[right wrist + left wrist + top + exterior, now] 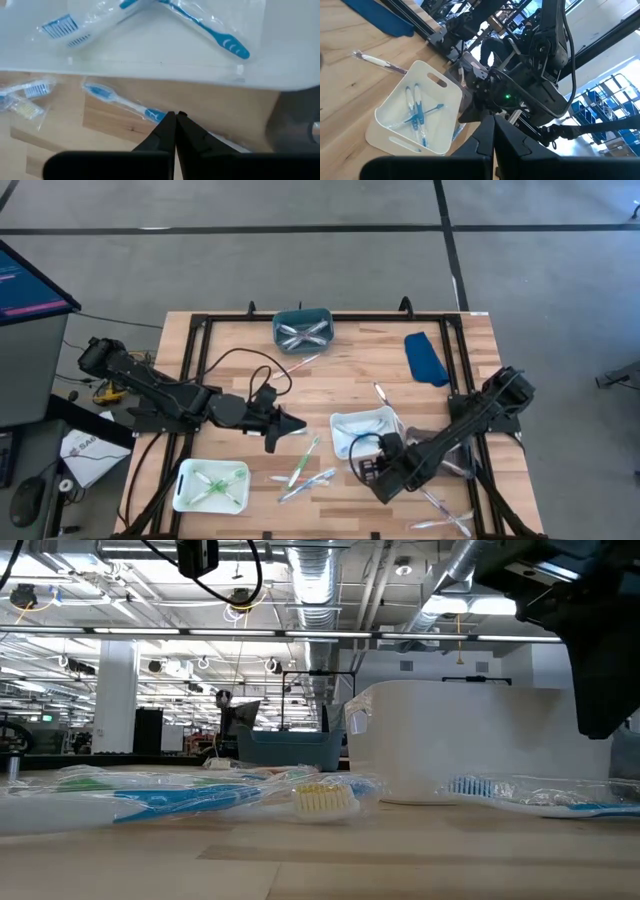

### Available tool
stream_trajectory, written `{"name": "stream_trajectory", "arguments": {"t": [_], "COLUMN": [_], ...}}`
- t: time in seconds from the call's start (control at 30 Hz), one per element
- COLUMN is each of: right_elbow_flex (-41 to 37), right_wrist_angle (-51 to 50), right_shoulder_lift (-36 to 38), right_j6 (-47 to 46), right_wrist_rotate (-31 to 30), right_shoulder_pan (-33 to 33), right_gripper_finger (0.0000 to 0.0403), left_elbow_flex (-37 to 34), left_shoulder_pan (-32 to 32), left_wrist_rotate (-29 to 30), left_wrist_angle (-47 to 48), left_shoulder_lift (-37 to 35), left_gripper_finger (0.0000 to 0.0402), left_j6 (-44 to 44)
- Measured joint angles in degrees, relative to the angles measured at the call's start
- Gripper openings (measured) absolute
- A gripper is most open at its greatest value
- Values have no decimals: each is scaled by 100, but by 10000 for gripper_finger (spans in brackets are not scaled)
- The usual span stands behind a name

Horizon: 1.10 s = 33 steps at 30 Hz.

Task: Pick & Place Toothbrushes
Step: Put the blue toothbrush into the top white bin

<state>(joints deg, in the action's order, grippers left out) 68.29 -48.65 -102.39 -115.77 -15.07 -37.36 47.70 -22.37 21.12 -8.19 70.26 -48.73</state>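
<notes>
Wrapped toothbrushes (pixel 190 798) lie nearest the low camera, at the lower left of its frame, on the worktop (pixel 340 395). Beyond them stands a white tray (pixel 365 430); the right gripper (pixel 372 470), jaws together and empty, sits just beside its near edge. In the right wrist view a blue toothbrush (pixel 122 102) lies just ahead of those jaws, apart from them. Left gripper (pixel 272 442), jaws together, hovers at centre. Farthest, a teal tray (pixel 303 328) holds more brushes.
</notes>
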Motion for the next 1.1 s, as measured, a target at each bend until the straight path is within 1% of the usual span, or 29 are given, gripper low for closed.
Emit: {"name": "stream_trajectory", "arguments": {"t": [0.17, 0.3, 0.37, 0.57, 0.83, 0.9, 1.0, 1.1], "right_elbow_flex": [0, 0, 0, 0, 15, 114, 552, 1060], "right_wrist_angle": [-19, -31, -70, 9, 542, 538, 593, 6], "right_shoulder_lift": [-2, -2, -2, -4, -99, -267, -649, -1039], "right_j6": [-103, -698, -888, -889, -596, -563, -259, 73], "right_wrist_rotate": [-38, -422, -505, -551, -619, -608, -518, -309], "right_shoulder_pan": [-1, -121, -175, -168, -130, -110, -118, -127], "right_gripper_finger": [1, 1, 1, 0, 0, 0, 0, 0], "left_elbow_flex": [0, 0, 0, 0, 0, 0, 0, 0], "left_shoulder_pan": [0, 0, 0, 0, 0, 0, 0, 0], "left_wrist_rotate": [0, 0, 0, 0, 2, 2, 10, 16], "left_wrist_angle": [0, 0, 0, 0, 2, 2, 2, 0], "left_shoulder_lift": [0, 0, 0, -2, -2, -2, -2, -2], "left_gripper_finger": [0, 0, 0, 0, 0, 0, 0, 0], "left_j6": [2, 2, 2, 2, 32, 35, 45, 47]}}
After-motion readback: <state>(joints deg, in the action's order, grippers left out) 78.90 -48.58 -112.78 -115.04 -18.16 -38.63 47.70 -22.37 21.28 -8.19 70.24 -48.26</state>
